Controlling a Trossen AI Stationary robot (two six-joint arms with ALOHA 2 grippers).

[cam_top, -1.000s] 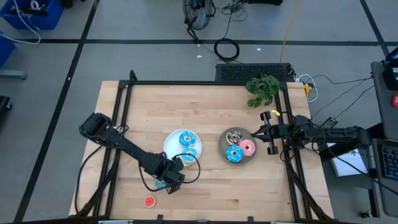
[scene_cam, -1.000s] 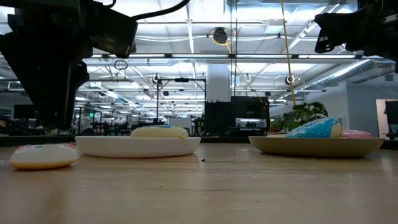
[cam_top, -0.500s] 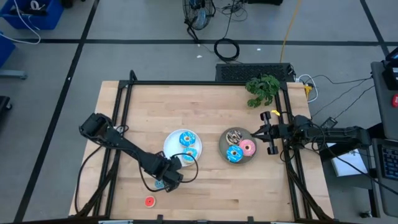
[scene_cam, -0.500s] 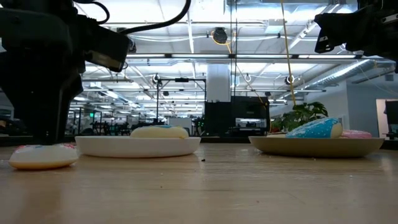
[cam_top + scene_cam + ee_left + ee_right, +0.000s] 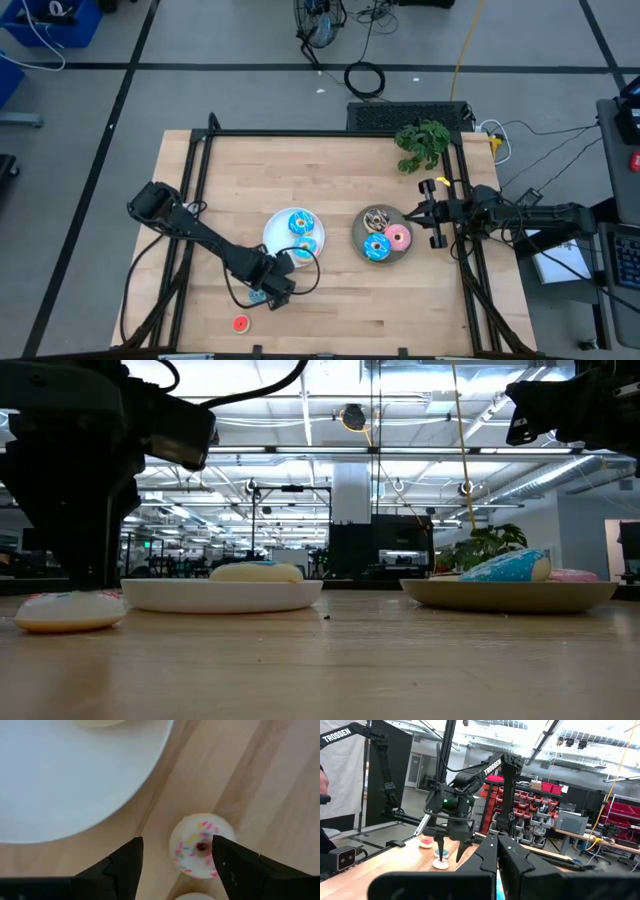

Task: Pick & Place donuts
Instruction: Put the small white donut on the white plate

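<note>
My left gripper hangs open just off the near side of the white plate, pointing down. In the left wrist view its fingers stand on either side of a small white donut with sprinkles that lies flat on the table; one finger is close to its rim. A second pale donut peeks in beside it. Two blue donuts lie on the white plate. Brown, blue and pink donuts lie on the grey plate. A red donut lies near the table's near edge. My right gripper waits shut, raised beside the grey plate.
A green plant stands at the far right corner. Black frame rails run along the table's far, left and right sides. Bare wood stretches between the plates and the near edge. In the low view the white donut sits left of the white plate.
My left gripper has shifted slightly over the white sprinkled donut, dipping and then rising a little. The donut has stayed where it was.
</note>
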